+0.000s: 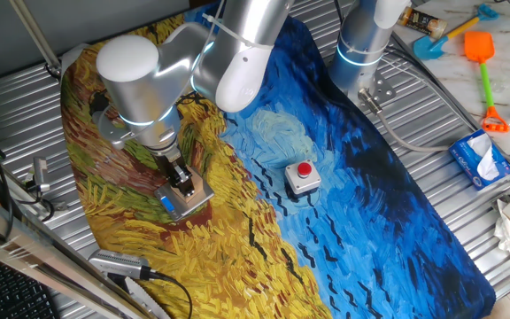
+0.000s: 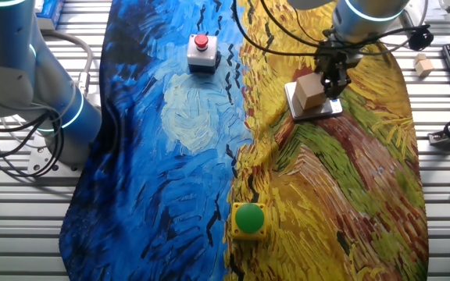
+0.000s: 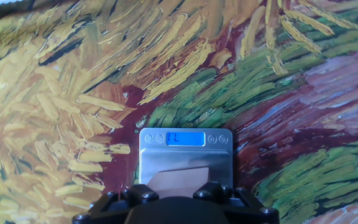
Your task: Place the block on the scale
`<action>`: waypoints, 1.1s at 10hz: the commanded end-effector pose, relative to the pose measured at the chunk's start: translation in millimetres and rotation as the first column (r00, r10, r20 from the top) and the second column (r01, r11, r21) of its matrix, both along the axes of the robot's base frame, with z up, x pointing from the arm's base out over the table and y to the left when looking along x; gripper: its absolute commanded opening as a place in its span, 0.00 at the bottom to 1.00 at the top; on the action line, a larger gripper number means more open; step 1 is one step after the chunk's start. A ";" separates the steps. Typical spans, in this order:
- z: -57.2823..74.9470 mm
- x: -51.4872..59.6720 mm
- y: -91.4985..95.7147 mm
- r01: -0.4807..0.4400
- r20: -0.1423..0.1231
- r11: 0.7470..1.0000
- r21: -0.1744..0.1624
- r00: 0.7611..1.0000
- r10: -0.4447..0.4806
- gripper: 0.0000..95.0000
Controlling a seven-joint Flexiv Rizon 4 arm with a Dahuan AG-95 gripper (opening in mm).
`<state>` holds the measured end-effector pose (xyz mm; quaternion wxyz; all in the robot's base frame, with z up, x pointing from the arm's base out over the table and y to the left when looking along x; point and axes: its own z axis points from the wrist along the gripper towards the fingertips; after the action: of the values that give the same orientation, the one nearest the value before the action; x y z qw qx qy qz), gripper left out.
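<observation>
The scale lies on the yellow part of the painted cloth. It also shows in both fixed views, and in the hand view with its blue display lit. The block stands on the scale's grey top. In the hand view it shows just beyond the hand's black housing. My gripper is straight above the scale, its fingers right against the block's far side. In one fixed view the gripper hides part of the block. Whether the fingers clamp the block does not show.
A grey box with a red button stands on the blue part of the cloth. A yellow box with a green button sits near the cloth's edge. A second arm's base stands beside the cloth. Another small wooden cube lies off the cloth.
</observation>
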<state>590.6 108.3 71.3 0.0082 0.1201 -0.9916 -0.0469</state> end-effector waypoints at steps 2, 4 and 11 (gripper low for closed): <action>-1.8 0.6 0.2 -0.025 -0.004 1.000 -0.002 1.000 0.025 0.40; -3.0 0.5 0.1 -0.032 -0.004 0.999 -0.002 0.999 0.032 0.40; -3.3 0.6 -1.9 -0.029 -0.005 1.000 -0.005 1.000 0.029 0.80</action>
<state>591.1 106.2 68.0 0.0113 0.1346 -0.9898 -0.0451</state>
